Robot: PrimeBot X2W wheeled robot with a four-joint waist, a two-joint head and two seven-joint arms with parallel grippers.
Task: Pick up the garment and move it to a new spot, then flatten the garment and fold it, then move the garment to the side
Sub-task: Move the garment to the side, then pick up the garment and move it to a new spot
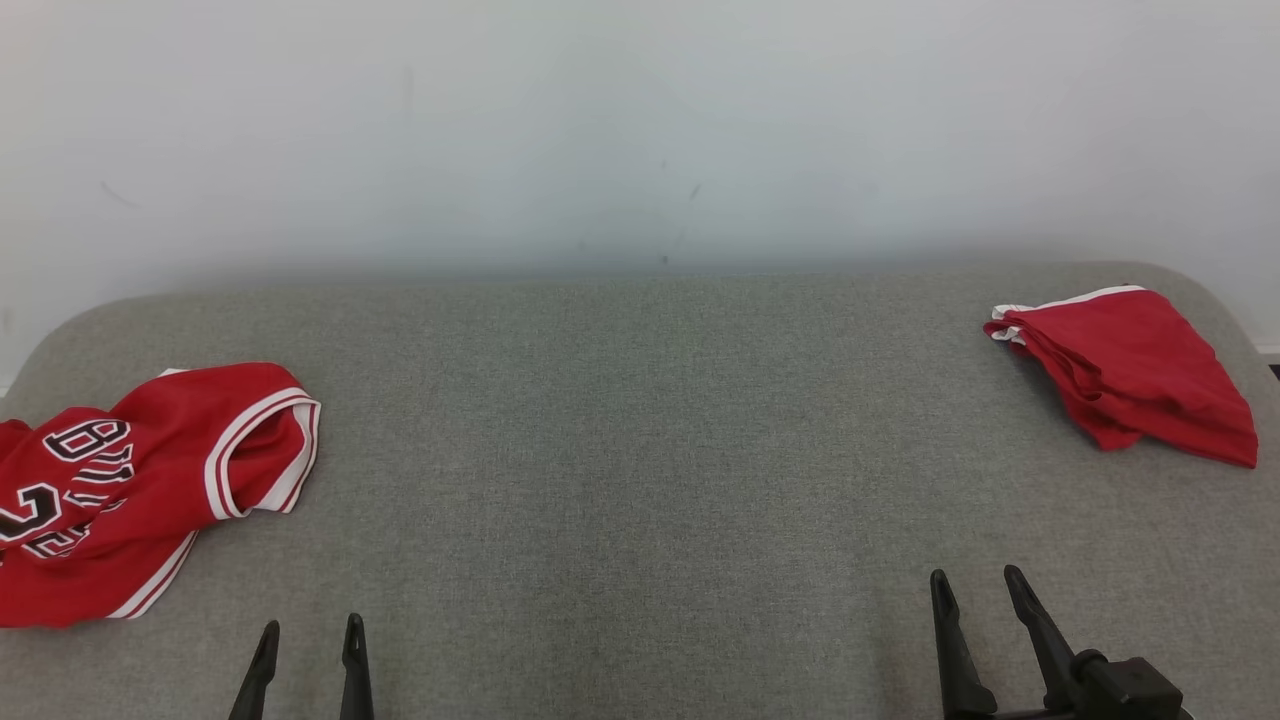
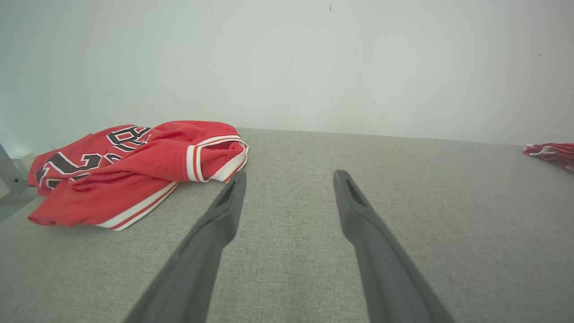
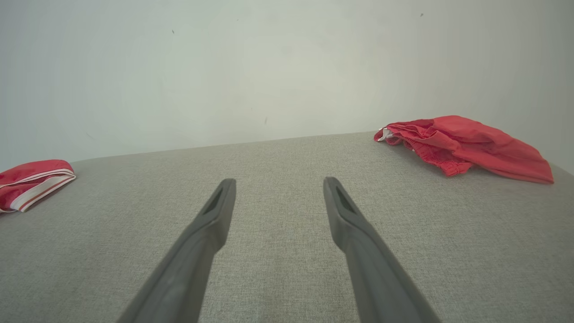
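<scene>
A crumpled red garment (image 1: 130,490), a jersey with white trim and black lettering, lies at the left edge of the grey fabric surface (image 1: 640,420). The left wrist view has it (image 2: 134,170) to the upper left of my left fingers, and its trimmed edge (image 3: 31,179) reaches the right wrist view's left side. My left gripper (image 1: 310,628) (image 2: 290,175) stands open and empty at the near edge, just right of the jersey. Open and empty too, my right gripper (image 1: 975,576) (image 3: 279,181) is at the near right.
A second red garment (image 1: 1130,370) (image 3: 466,143), folded with white trim, lies at the far right corner; its edge (image 2: 551,152) reaches the left wrist view. A pale wall (image 1: 640,130) rises behind the surface. Bare grey fabric spans the middle between the two garments.
</scene>
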